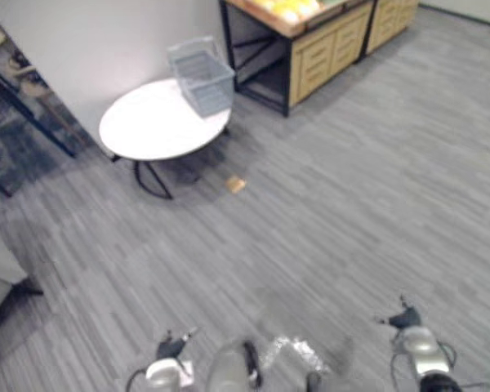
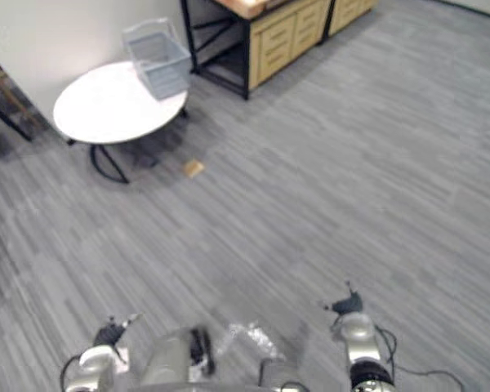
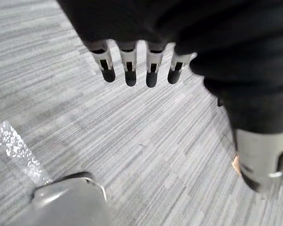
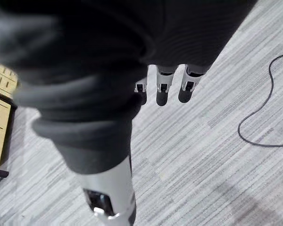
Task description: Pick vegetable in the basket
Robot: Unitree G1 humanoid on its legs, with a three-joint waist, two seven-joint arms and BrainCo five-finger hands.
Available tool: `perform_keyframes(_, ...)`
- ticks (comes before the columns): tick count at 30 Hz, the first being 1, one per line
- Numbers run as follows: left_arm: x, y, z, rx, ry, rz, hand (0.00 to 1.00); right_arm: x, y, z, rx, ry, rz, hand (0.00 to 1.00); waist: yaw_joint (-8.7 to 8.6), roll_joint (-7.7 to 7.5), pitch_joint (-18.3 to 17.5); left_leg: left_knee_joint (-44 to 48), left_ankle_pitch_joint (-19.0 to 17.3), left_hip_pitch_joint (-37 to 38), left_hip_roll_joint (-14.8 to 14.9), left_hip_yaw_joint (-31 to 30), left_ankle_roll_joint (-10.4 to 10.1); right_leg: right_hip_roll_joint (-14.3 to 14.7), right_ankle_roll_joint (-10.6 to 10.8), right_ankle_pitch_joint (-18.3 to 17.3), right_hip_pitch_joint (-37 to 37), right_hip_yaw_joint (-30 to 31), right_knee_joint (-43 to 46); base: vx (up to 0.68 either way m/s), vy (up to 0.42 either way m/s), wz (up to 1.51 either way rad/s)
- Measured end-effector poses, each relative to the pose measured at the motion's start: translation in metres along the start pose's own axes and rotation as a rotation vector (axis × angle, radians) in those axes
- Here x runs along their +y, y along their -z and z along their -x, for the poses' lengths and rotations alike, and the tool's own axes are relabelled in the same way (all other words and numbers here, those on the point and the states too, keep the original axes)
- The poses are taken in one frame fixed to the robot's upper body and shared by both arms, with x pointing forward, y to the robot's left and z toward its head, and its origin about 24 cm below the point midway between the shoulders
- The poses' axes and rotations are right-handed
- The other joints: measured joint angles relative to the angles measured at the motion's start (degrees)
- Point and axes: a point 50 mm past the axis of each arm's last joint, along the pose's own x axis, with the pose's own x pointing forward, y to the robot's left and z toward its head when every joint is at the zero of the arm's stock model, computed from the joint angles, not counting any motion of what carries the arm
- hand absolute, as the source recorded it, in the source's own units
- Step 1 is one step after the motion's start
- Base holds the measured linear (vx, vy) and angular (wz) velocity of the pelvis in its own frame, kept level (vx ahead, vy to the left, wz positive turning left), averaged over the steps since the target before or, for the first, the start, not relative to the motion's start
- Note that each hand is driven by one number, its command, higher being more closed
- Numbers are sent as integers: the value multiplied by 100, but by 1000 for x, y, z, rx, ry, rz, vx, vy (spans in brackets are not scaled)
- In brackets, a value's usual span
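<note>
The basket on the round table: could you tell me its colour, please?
The basket is pale grey-blue, clearest in the left eye view.

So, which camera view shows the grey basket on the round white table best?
The left eye view: the basket stands whole on the table, well inside the picture. The right eye view shows it too, closer to the top edge. Both wrist views look along the fingers at grey floor.

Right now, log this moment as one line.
left hand open | right hand open | both empty | basket on round table, far ahead
</note>
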Motion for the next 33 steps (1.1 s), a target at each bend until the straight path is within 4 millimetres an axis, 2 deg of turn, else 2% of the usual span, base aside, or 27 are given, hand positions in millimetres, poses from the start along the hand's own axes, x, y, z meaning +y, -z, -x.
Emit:
perform_keyframes(1, 1, 4, 1, 5, 1, -10, 0, -3, 0, -1, -3, 7, 5, 0, 93, 140, -4, -780, 290, -25, 57, -75, -57, 17, 108, -64, 84, 88, -111, 550, 326, -41)
perform_keyframes(2, 1, 5, 2, 7, 1, -15, 0, -5, 1, -1, -1, 10, 9, 0, 144, 204, 8, -876, 374, -34, 100, -159, -21, 35, 215, -128, 143, 135, -116, 508, 318, -40)
perform_keyframes(3, 5, 12, 4, 23, -8, -26, 0, -1, 5, 1, 13, -3, 5, 0, 203, 179, 21, -659, 843, 9, -15, -217, 197, -168, 345, -284, 307, 166, -38, 553, 300, -30)
perform_keyframes(6, 8, 26, 8, 58, -5, -46, 0, 16, 12, 6, 27, -65, -17, 0, 222, -222, -45, -166, 472, 163, -528, -213, 720, -660, 347, -303, -4, 326, 1248, 576, 268, -3)
perform_keyframes(7, 9, 29, 9, 67, 0, -48, 0, 22, 16, 9, 39, -82, -23, 0, 220, -335, -47, -131, 308, 377, -660, -142, 799, -757, 570, -173, -173, 434, 1959, 712, 286, 21)
perform_keyframes(8, 11, 36, 12, 86, 6, -55, 0, 30, 18, 11, 46, -106, -24, 0, 170, -425, -19, -115, -50, 871, -809, -168, 891, -832, 1265, 594, -565, 646, 3391, 577, 211, 17)
perform_keyframes(9, 12, 39, 13, 93, 6, -57, 0, 33, 19, 13, 44, -117, -14, 0, 137, -422, -20, -142, -168, 1076, -835, -204, 912, -813, 1394, 1133, -745, 700, 3937, 568, 198, 19)
perform_keyframes(10, 12, 39, 13, 93, 12, -71, 0, 37, 18, 14, 33, -133, 4, 0, 117, -399, -13, -217, -315, 1388, -847, -269, 939, -806, 1472, 1256, -1026, 686, 4826, 427, 129, 24)
perform_keyframes(12, 10, 34, 11, 70, 22, -83, 0, 41, 9, 15, -8, -147, 30, 0, 101, -359, 12, -468, -433, 1985, -868, -428, 955, -783, 1069, 1020, -1637, 389, 5975, 580, 106, 31)
perform_keyframes(14, 6, 26, 9, 48, 30, -89, 0, 38, -12, 14, -98, -131, 23, 0, -55, -270, 67, -827, -436, 2635, -840, -718, 957, -864, 334, 546, -2218, -287, 6003, 584, 1, 56)
perform_keyframes(15, 6, 23, 8, 42, 32, -92, 0, 36, -17, 14, -120, -124, 21, 0, -92, -260, 73, -882, -437, 2760, -819, -813, 958, -857, 240, 456, -2338, -410, 5804, 522, -89, 59)
perform_keyframes(17, 0, 10, 4, 5, 43, -97, 0, 28, -33, 14, -191, -98, 23, 0, -191, -178, 119, -921, -524, 3099, -649, -1082, 973, -732, 148, 263, -2630, -766, 4316, 493, -184, 63)
perform_keyframes(18, -3, 2, 2, -17, 54, -107, 0, 22, -40, 13, -223, -79, 34, 0, -207, -118, 151, -928, -598, 3215, -511, -1126, 872, -600, 296, 416, -2674, -821, 2785, 384, -198, 66)
perform_keyframes(19, -4, -3, 1, -35, 54, -107, 0, 20, -42, 13, -232, -71, 41, 0, -201, -155, 131, -937, -619, 3240, -489, -1122, 837, -582, 373, 587, -2653, -770, 1884, 487, -284, 71)
perform_keyframes(20, -4, -10, -1, -60, 51, -105, 0, 17, -46, 13, -246, -59, 43, 0, -209, -237, 122, -970, -677, 3321, -478, -1136, 737, -612, 451, 871, -2642, -682, 819, 421, -267, 88)
perform_keyframes(21, -4, -14, -1, -73, 52, -103, 0, 12, -49, 13, -262, -43, 51, 0, -256, -311, 106, -998, -903, 3507, -449, -1205, 383, -704, 508, 908, -2665, -516, 291, 663, -433, 107)
perform_keyframes(22, -8, -11, 0, -64, 59, -97, 0, 3, -57, 12, -290, -22, 66, 0, -326, -240, 116, -1052, -1153, 3780, -287, -1388, 188, -625, 746, 1570, -2643, -411, 559, 575, -376, 85)
perform_keyframes(23, -10, -8, 1, -55, 64, -96, 0, 1, -61, 11, -304, -14, 74, 0, -322, -142, 96, -1026, -1172, 3815, -160, -1426, 166, -550, 732, 1667, -2722, -394, 834, 686, -475, 52)
perform_keyframes(24, -9, -2, 3, -39, 64, -97, 0, -2, -74, 13, -352, -2, 74, 0, -307, -12, 56, -646, -1152, 3662, 23, -1500, 166, -431, 650, 1620, -2900, -405, 1346, 650, -477, 26)
perform_keyframes(25, -10, 5, 4, -11, 66, -99, 0, -6, -85, 15, -398, 17, 93, 0, -295, 160, 75, -5, -1084, 3422, 254, -1628, 111, -298, 322, 1331, -2899, -591, 1673, 638, -490, 21)
perform_keyframes(26, -10, 10, 5, 4, 67, -99, 0, -8, -89, 16, -414, 25, 103, 0, -285, 225, 71, 423, -983, 3245, 359, -1700, -1, -236, 262, 1187, -2845, -672, 1762, 492, -403, 32)
perform_keyframes(27, -13, 15, 7, 23, 69, -84, 0, -10, -92, 17, -432, 34, 111, 0, -274, 304, 119, 1616, -480, 2752, 542, -1838, -122, -154, 159, 913, -2547, -842, 1834, 474, -348, 37)
perform_keyframes(28, -17, 24, 11, 44, 77, -75, 0, -8, -94, 18, -439, 25, 124, 0, -220, 329, 154, 2821, 391, 2256, 734, -1901, -161, -49, 87, 710, -2090, -926, 1723, 472, -318, 33)
perform_keyframes(29, -20, 28, 13, 56, 87, -72, 0, -7, -95, 18, -446, 26, 130, 0, -161, 280, 209, 3448, 394, 2025, 861, -1834, -136, 3, 55, 644, -1847, -948, 1621, 452, -251, 6)
perform_keyframes(30, -24, 37, 18, 80, 97, -68, 0, -6, -103, 18, -471, 29, 138, 0, -63, 346, 240, 4397, 178, 1637, 1050, -1501, 72, 82, -37, 578, -1345, -983, 1386, 429, -214, -5)
perform_keyframes(31, -24, 42, 20, 94, 96, -63, 0, -5, -112, 20, -502, 38, 137, 0, 6, 208, 319, 4689, -29, 1279, 1081, -1110, 286, 80, -70, 542, -928, -1007, 1090, 407, -198, -1)
perform_keyframes(33, -20, 44, 21, 91, 83, -63, 0, -11, -130, 22, -565, 70, 148, 0, 88, 243, 317, 4250, -226, 853, 968, -580, 408, 68, -72, 544, -469, -1035, 620, 374, -123, 3)
